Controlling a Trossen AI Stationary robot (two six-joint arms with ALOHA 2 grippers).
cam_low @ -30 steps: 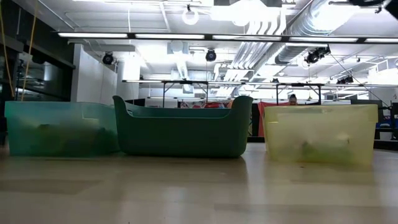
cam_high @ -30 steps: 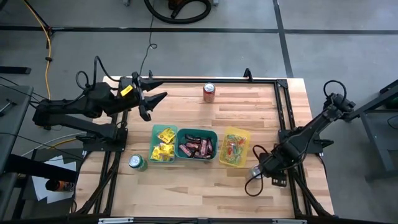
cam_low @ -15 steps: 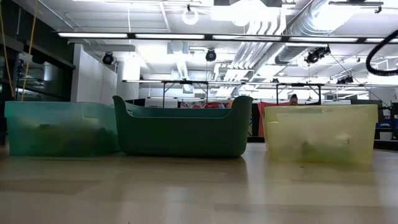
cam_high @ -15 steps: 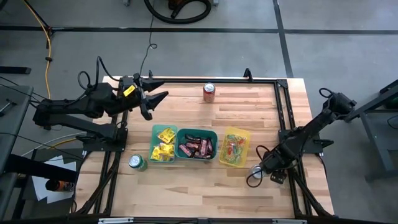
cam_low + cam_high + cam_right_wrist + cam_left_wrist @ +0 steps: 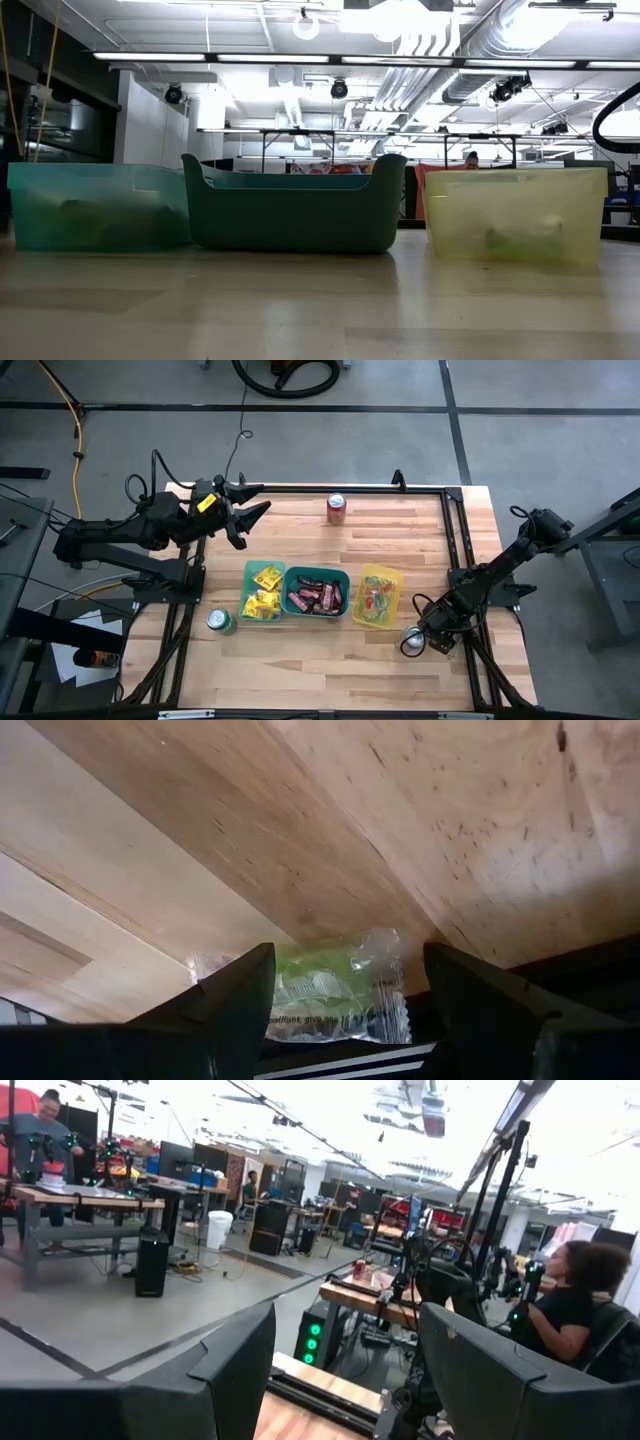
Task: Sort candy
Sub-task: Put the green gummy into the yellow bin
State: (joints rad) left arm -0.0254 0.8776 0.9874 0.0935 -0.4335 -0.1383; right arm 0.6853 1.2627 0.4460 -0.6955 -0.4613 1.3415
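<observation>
A small clear wrapped candy with green inside (image 5: 322, 988) lies flat on the wood near the table's right near side. My right gripper (image 5: 345, 1020) is low over it, open, one finger on each side of the candy; whether a finger touches it I cannot tell. In the high view this gripper (image 5: 451, 635) sits to the right of the yellow bin (image 5: 380, 572) and a little nearer. My left gripper (image 5: 246, 516) hangs open above the table's far left part, holding nothing (image 5: 345, 1380). Yellow packets (image 5: 262, 600), brown-red bars (image 5: 316, 596) and clear wrappers (image 5: 374, 602) lie in three bins.
The pale teal bin (image 5: 248, 570), dark teal bin (image 5: 346, 574) and yellow bin stand in a row mid-table. A red can (image 5: 336, 508) stands near the far edge, a green can (image 5: 220, 621) left of the bins. A black frame (image 5: 452, 540) runs along the right side.
My right arm has folded lower and its gripper has crept a little toward the table's near edge, down by the candy. Its cable loop has swung into the low view's upper right corner. The bins and cans have stayed put.
</observation>
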